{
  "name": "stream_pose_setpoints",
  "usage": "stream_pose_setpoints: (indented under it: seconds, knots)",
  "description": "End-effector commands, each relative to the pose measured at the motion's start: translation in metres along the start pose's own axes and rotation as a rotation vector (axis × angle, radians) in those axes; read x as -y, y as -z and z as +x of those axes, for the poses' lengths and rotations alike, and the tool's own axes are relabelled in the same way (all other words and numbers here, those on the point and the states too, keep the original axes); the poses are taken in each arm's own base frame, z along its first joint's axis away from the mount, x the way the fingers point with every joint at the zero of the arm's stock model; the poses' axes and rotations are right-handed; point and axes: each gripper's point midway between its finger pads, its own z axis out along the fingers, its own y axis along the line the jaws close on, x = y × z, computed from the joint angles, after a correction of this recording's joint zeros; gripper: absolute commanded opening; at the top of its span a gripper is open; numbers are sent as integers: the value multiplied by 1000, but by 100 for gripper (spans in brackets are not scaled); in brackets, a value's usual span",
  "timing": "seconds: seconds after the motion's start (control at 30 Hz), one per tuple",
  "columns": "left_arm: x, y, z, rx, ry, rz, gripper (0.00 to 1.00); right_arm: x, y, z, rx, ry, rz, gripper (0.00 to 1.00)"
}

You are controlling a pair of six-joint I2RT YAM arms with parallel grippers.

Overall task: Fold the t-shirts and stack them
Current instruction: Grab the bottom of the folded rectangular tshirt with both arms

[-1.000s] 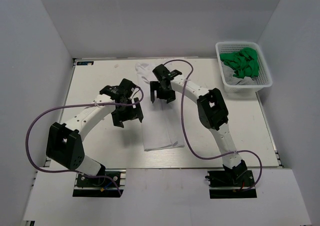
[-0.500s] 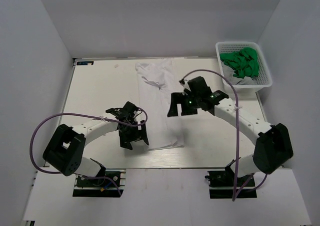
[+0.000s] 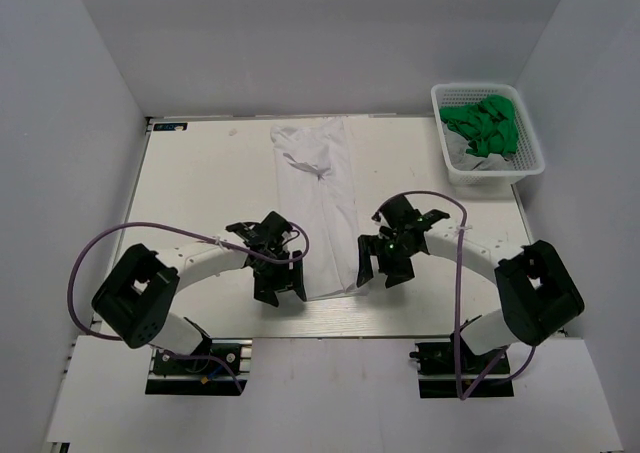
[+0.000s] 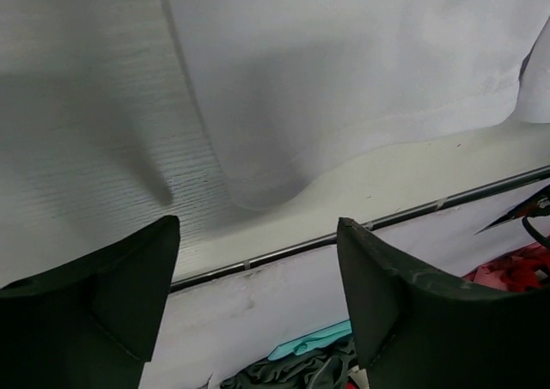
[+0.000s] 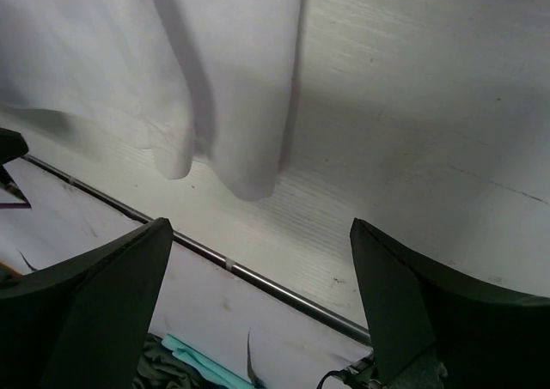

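Left gripper (image 3: pixel 281 285) and right gripper (image 3: pixel 385 266) both spread wide and empty, flanking the near hem of the shirt (image 3: pixel 316 188).
The white shirt is a long strip mid-table, hem close to the front edge of the table (image 3: pixel 200 173), bare surface either side. Basket (image 3: pixel 485 177) of green shirts (image 3: pixel 485 125) in the far right corner, well apart.

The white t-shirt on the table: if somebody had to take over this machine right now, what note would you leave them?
Left gripper: open, empty, at the near left corner of the white t-shirt.
Right gripper: open, empty, at its near right corner.
The shirt lies flat as a long narrow strip, so the lengthwise folds look done.
To do: fold it across, then fold and stack the green garments in the basket at the far right.
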Motion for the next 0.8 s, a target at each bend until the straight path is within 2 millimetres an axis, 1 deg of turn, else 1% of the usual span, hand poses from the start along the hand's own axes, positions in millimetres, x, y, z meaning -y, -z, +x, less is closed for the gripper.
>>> stream_pose_setpoints:
  seconds: [0.0, 0.03, 0.07, 0.13, 0.23, 0.27, 0.3, 0.33, 0.37, 0.43, 0.47, 0.5, 0.53, 0.57, 0.6, 0.63, 0.67, 0.7, 0.73, 0.77]
  knots:
    - [-6, -5, 5, -12, 13, -30, 82, 5, -9, 7, -44, -4, -6, 89]
    - [-5, -5, 7, -15, 5, -30, 82, 3, -10, 3, -35, 3, -15, 89]
    - [-7, -7, 7, -16, 7, -44, 79, 4, -13, 4, -46, 0, -12, 89]
    - [-6, -10, 8, -20, 7, -44, 79, 3, -15, 3, -49, 8, -20, 89]
    - [-8, -15, 12, -34, -5, -69, 76, 2, -22, 2, -76, 18, -32, 84]
    - [-9, -18, 10, -26, 8, -78, 71, 3, -24, 3, -85, 21, -32, 82]
    - [-9, -18, 10, -26, 8, -79, 71, 4, -28, 4, -98, 16, -35, 81]
    - [-9, -21, 8, -26, 8, -79, 68, 4, -30, 6, -111, 14, -39, 81]
    - [-8, -21, 3, -7, 16, -90, 66, 5, -32, 10, -125, 9, -44, 78]
    - [-7, -24, 1, -1, 22, -105, 57, 6, -36, 11, -136, 10, -48, 78]
    - [-10, -26, 2, -10, 26, -114, 54, 6, -37, 11, -139, 17, -50, 73]
    - [-7, -28, -1, -6, 24, -110, 50, 5, -37, 7, -130, 19, -52, 72]
    - [-8, -28, -2, 2, 24, -117, 46, 5, -40, 7, -139, 25, -51, 72]
    - [-10, -30, -1, -6, 27, -126, 42, 5, -42, 5, -134, 39, -57, 58]
    - [-7, -29, -4, 0, 38, -120, 35, 6, -44, 4, -139, 43, -57, 46]
    - [-8, -31, -3, -5, 40, -126, 28, 8, -47, 7, -163, 44, -49, 37]
    - [-8, -31, -3, -5, 51, -126, 22, 8, -47, 9, -173, 41, -56, 20]
    - [-9, -30, -2, -11, 53, -133, 5, 7, -48, 9, -172, 44, -57, 13]
    - [-10, -31, -3, -4, 62, -139, 0, 7, -45, 9, -167, 43, -62, 8]
    - [-7, -26, -6, 13, 67, -135, 0, 6, -44, 8, -154, 53, -67, 2]
